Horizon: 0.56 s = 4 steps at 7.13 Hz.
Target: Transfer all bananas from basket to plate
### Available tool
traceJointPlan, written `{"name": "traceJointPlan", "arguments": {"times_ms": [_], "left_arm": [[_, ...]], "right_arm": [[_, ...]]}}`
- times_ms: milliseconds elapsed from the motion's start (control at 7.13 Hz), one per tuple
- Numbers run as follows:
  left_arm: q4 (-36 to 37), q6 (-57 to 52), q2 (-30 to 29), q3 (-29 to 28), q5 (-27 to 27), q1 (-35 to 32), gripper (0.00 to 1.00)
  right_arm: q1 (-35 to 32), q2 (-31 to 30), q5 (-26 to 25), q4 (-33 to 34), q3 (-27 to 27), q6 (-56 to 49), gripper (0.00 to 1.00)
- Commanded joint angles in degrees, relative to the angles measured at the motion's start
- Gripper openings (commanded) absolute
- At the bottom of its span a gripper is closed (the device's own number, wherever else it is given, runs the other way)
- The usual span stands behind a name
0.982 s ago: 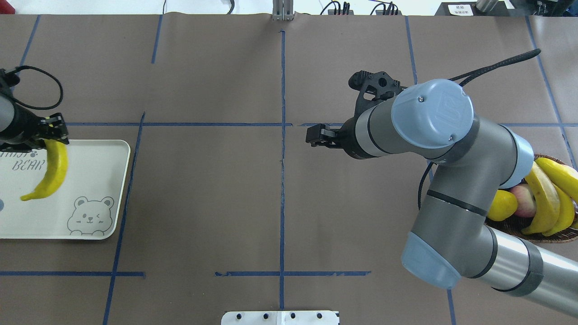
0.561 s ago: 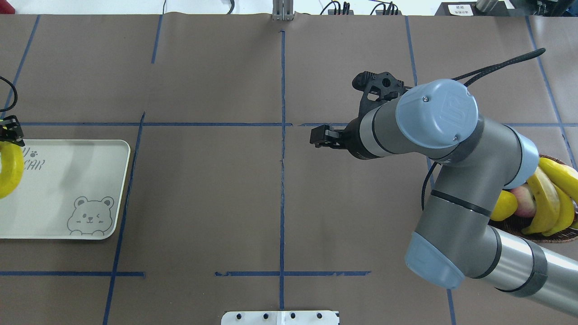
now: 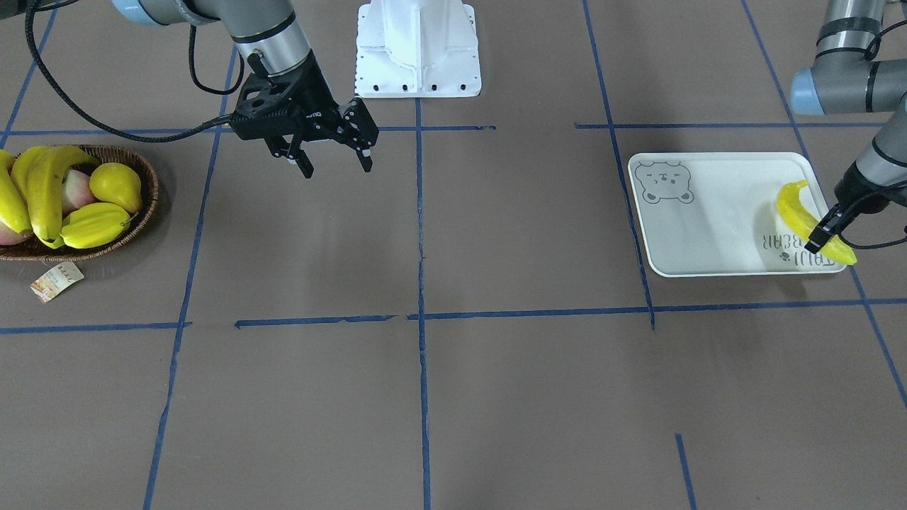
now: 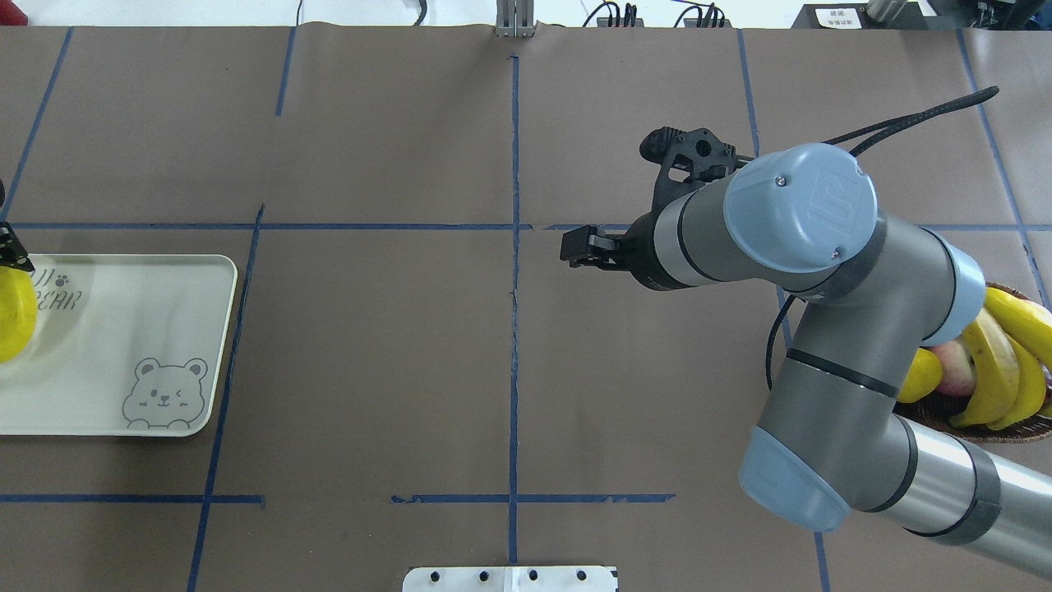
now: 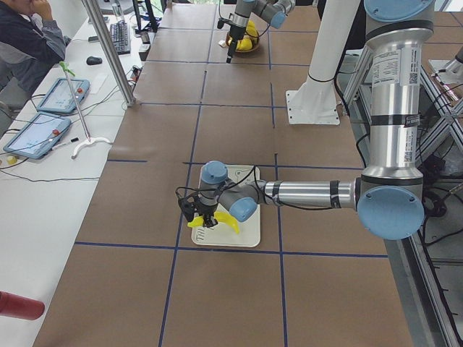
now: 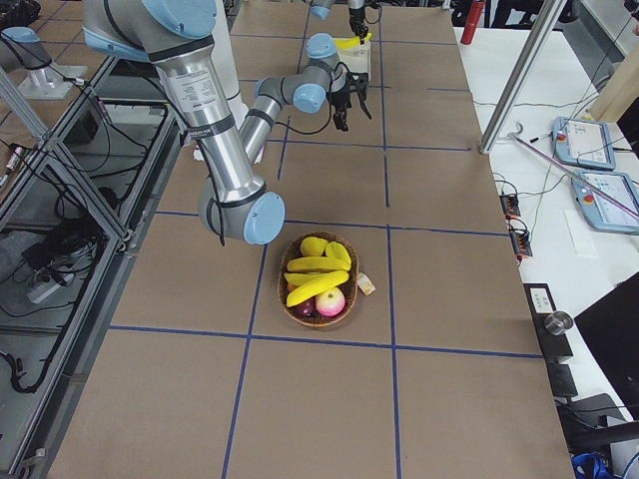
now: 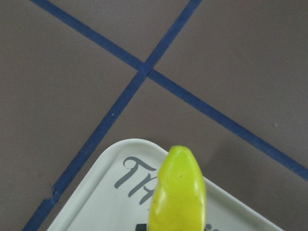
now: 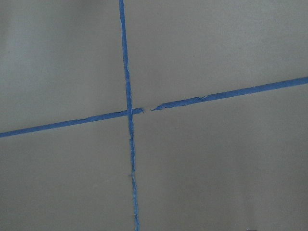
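Brown paper-covered bench, divided into rectangles by blue tape.

At the bench's left end lies the plate, bear print in one corner and grey lettering at the opposite short edge. My left gripper is clamped on one banana, gripping it toward one end. The fruit slants across the lettered edge of the plate, its outer tip past the rim; whether it touches the plate I cannot tell.

My right gripper has its fingers spread and holds nothing. It hangs over bare bench just beside the middle tape line, on the side toward my base and well apart from the basket.

The basket stands at the bench's right end. In it lie the other bananas, together with a starfruit, a yellow pear-like fruit and a pinkish apple. A paper tag lies on the bench just beside the rim.
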<state>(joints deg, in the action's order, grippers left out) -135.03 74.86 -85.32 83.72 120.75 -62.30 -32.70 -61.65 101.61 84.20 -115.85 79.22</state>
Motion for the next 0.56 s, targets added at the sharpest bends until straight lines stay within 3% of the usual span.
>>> {"name": "traceJointPlan", "arguments": {"times_ms": [0, 280, 421], "left_arm": [[-3.8, -2.1, 2.2, -0.7, 2.5, 0.0, 0.99], [-5.4, -7.5, 2.7, 0.4, 3.3, -1.4, 1.00], [-5.2, -7.6, 1.7, 3.2, 7.7, -4.0, 0.99]], "right_arm": [[0.0, 0.0, -0.1, 0.0, -0.2, 0.2, 0.99], [-0.3, -0.2, 0.2, 0.8, -1.6, 0.1, 0.99], [-1.0, -1.4, 0.7, 1.1, -2.2, -0.5, 0.99]]}}
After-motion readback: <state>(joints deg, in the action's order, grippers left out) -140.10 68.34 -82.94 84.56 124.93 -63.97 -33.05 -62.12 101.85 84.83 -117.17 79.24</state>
